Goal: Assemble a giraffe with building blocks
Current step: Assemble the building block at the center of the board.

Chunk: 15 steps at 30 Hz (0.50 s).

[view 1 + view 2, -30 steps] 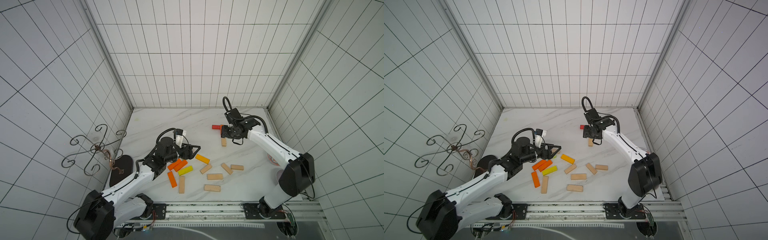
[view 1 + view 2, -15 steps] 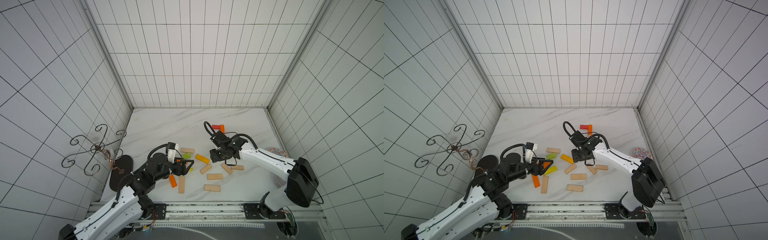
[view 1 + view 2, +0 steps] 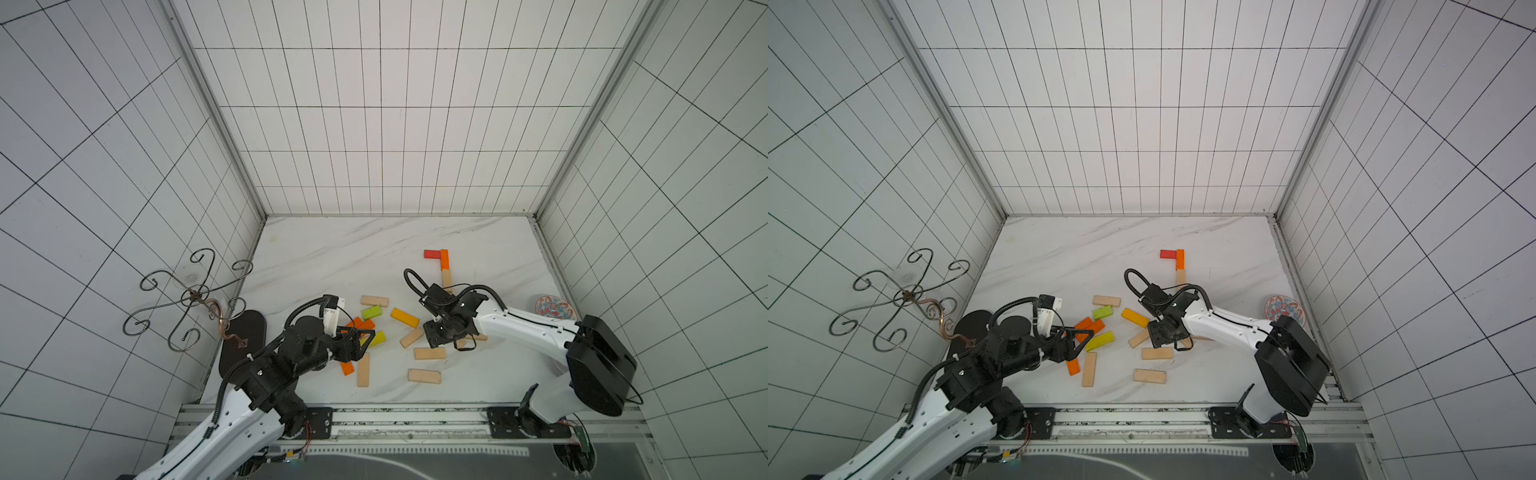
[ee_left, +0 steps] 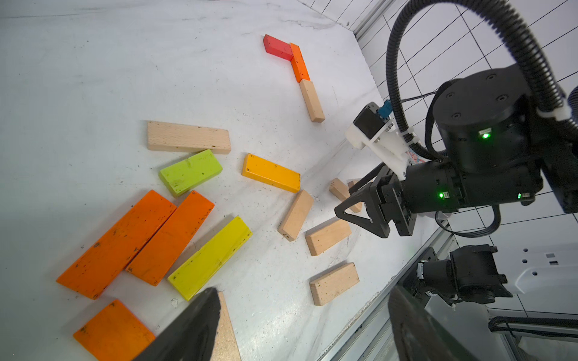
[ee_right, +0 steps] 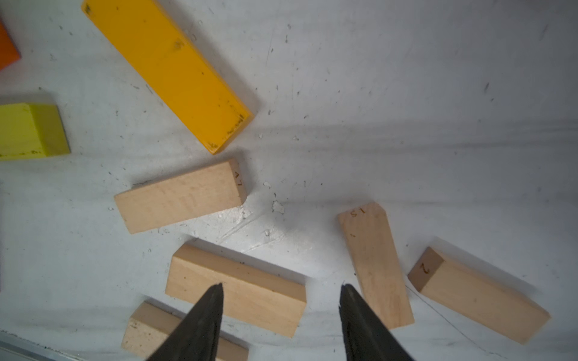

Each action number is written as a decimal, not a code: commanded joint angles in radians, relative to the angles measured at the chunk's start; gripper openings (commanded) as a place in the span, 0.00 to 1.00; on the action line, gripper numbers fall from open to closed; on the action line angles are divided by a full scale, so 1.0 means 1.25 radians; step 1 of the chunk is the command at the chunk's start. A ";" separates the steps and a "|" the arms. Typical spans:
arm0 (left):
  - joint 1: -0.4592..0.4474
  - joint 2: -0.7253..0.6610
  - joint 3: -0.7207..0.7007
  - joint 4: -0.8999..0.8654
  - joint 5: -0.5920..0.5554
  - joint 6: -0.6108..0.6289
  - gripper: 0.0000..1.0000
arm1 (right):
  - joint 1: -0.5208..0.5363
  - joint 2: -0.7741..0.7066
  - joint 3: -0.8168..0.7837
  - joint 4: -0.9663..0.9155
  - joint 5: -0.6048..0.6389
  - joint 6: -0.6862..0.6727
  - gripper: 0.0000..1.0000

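Observation:
At the back right of the table a red block [image 3: 432, 254], an orange block [image 3: 444, 259] and a plain wooden block [image 3: 446, 277] lie joined in an L. Loose blocks lie in the front middle: three orange [image 4: 119, 243], one yellow [image 4: 209, 256], one green [image 3: 371, 312], one amber [image 3: 404, 317] and several plain wooden. My right gripper [image 5: 281, 290] is open and empty, low over a plain block [image 5: 237, 287], with another [image 5: 375, 265] beside its far finger. My left gripper [image 3: 368, 343] is open and empty above the orange and yellow blocks.
A patterned dish [image 3: 554, 307] sits near the right wall. A scrolled metal stand [image 3: 187, 299] on a black base stands at the left edge. The metal rail [image 3: 395, 415] runs along the table's front.
My right arm has come from the back L-shaped row down to the loose plain blocks at the front. The left arm drew back toward the front left, uncovering the green block.

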 commanded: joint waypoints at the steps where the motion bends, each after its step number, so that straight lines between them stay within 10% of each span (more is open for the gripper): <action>1: -0.002 -0.005 0.031 -0.021 -0.009 -0.009 0.85 | 0.034 -0.034 -0.051 0.016 -0.030 -0.013 0.62; 15: -0.002 0.012 0.031 -0.011 -0.012 -0.008 0.85 | -0.080 -0.024 -0.058 -0.010 0.064 0.014 0.62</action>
